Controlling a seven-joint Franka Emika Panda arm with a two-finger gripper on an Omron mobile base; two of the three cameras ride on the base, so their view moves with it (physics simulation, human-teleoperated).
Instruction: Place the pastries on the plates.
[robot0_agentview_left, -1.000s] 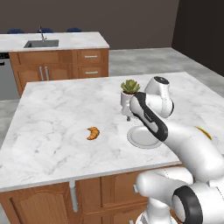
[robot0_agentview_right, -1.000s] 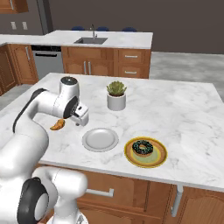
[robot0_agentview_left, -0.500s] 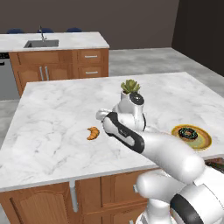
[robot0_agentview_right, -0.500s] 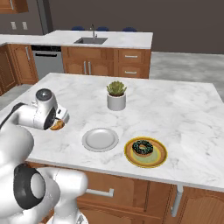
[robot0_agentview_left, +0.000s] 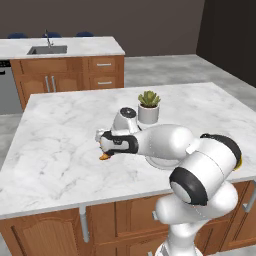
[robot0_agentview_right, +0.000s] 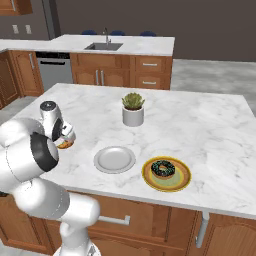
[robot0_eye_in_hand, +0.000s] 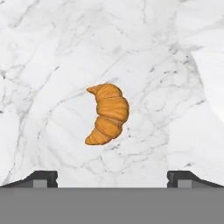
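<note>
Over croissant (robot0_eye_in_hand: 108, 114): hand points down, jaws spread wide.

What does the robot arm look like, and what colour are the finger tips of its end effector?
The arm is made of smooth, rounded, glossy white segments with dark, nearly black bands at the joints. A round grey cap with a dark centre sits on the wrist. The end effector has two small dark grey, blocky finger tips. No loose cables or markings are visible.

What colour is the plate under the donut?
Yellow-gold plate, pale greenish centre; clearest in the right base view.
</note>
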